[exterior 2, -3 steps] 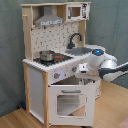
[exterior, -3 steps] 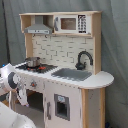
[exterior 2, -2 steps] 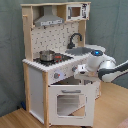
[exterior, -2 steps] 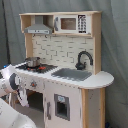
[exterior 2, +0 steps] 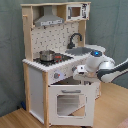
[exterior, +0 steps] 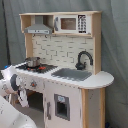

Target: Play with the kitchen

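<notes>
Gripper point(exterior 2: 80, 76) seemingly nearer kitchen point(exterior 2: 35, 85) front

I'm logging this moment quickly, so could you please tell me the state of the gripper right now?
Gripper: at the front edge of the kitchen by the knobs; open or closed cannot be told.

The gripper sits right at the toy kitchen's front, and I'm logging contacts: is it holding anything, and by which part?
It cannot be told. The gripper is at the kitchen front by the knobs, above the oven door, but its grasp is hidden in both exterior views.
</notes>
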`<state>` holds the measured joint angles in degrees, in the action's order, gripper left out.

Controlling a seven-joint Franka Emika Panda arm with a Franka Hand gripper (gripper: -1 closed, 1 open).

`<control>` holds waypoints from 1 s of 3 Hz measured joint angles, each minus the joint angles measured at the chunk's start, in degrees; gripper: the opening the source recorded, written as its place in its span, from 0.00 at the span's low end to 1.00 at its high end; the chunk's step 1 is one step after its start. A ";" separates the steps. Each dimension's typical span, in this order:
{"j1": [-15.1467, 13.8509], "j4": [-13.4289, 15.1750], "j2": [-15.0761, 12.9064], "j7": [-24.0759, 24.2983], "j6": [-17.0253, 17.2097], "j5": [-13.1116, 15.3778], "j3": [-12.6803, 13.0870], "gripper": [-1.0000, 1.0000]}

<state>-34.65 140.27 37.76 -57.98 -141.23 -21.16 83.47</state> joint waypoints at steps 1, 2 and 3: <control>-0.99 -0.10 -1.15 0.00 -1.39 0.00 1.09 0.00; -3.07 -0.14 -4.62 0.02 -5.11 0.00 3.75 0.00; -3.17 -0.14 -9.32 1.21 -6.91 -0.11 6.33 0.00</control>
<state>-37.81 140.14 28.44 -56.77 -148.14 -21.27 89.80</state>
